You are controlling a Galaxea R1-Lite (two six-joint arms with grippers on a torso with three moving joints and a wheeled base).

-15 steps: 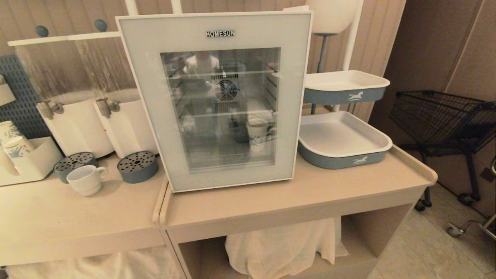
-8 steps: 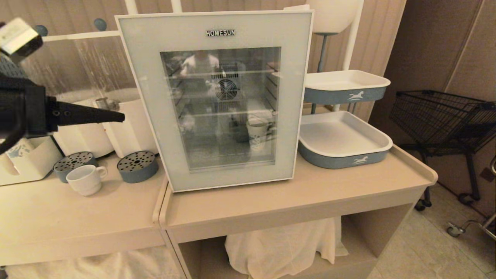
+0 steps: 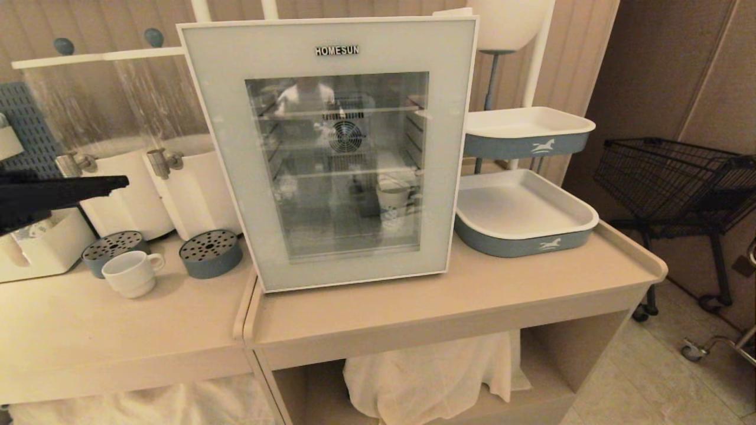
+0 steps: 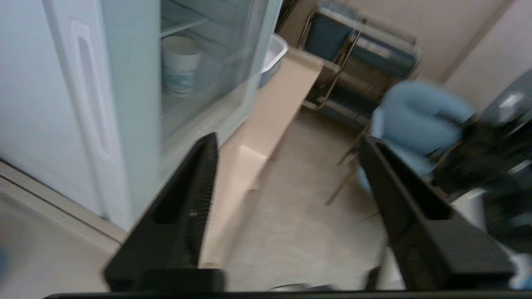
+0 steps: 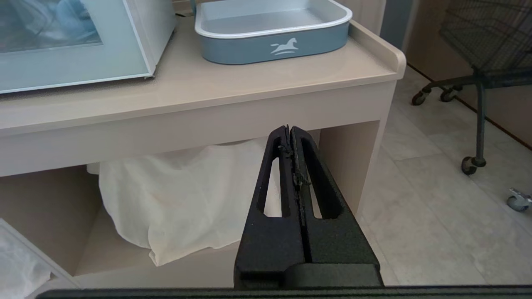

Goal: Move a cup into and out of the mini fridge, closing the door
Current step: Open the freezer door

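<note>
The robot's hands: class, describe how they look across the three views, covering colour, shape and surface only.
Both are matt black. The left hand has two long wedge-shaped fingers with ribbed inner pads and a recess in the side. In the head view it shows as a slim dark blade. The right hand has tapering fingers, each with a long slot cut through, and worn, frayed pad edges. No cables or markings show.

Right end effector fingers pressed together, empty, hanging below worktop edge. Blue-grey tray beside mini fridge; white cloth underneath.
</note>
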